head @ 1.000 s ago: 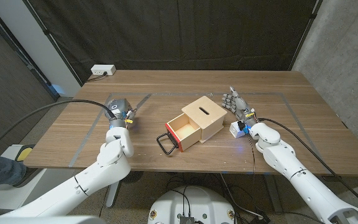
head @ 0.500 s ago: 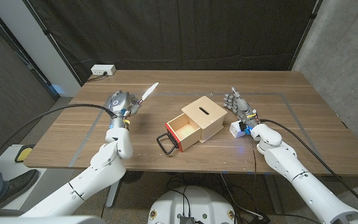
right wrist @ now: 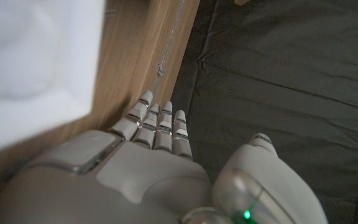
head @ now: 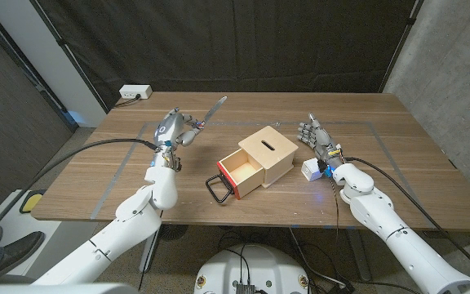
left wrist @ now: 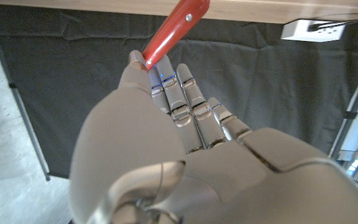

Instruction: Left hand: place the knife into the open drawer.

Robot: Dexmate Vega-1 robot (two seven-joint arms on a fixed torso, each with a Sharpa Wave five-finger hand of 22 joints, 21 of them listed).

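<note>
Above table, left hand (head: 172, 129) fingers gripping knife (head: 212, 109), red handle visible, right hand (head: 315, 135) fingers apart.

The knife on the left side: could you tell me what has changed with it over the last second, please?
The left hand has lifted the knife off the table and carried it up and toward the wooden box; the blade now points up and away from the robot. The open drawer and the right hand beside the box have stayed where they were.
</note>
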